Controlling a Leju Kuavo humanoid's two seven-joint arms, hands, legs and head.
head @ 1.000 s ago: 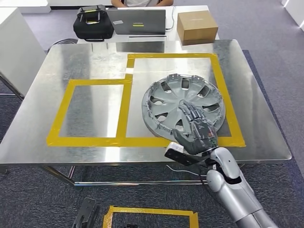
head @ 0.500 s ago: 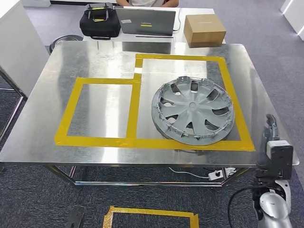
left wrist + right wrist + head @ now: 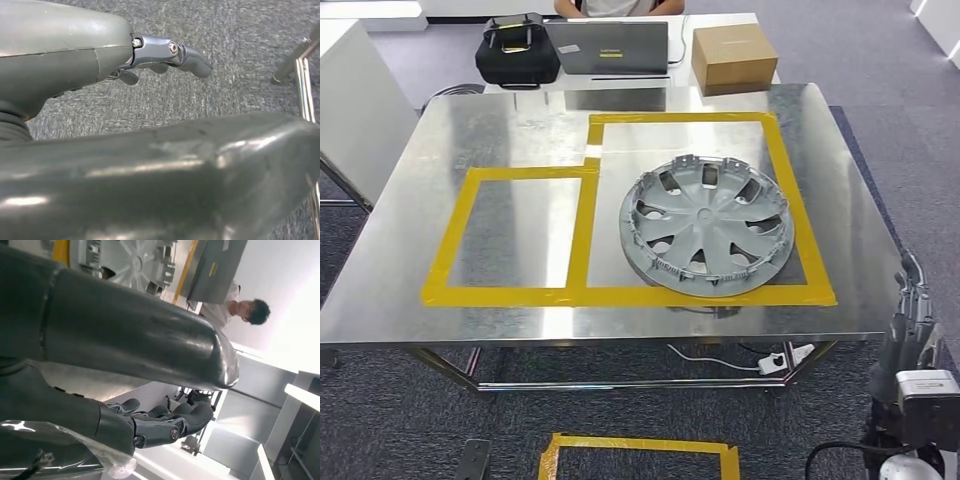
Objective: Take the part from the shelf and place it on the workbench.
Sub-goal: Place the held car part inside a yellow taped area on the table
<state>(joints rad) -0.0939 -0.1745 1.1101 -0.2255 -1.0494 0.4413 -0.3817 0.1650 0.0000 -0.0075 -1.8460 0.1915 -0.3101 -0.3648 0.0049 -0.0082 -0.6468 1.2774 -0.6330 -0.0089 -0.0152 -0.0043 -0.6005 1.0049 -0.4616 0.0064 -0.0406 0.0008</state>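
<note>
The seated person (image 3: 613, 6) is cut off by the frame's edge.

Beyond the far edge I see a black bag (image 3: 517, 48), laptop (image 3: 608, 46), cardboard box (image 3: 733, 55), and a seated person (image 3: 616, 7).

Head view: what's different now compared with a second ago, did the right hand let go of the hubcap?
Yes. A second ago the right hand rested on the hubcap; it has since let go and pulled back off the workbench, down to the near right corner, holding nothing. The hubcap stayed flat inside the larger yellow tape frame. The laptop, black bag and cardboard box behind are as before.
</note>
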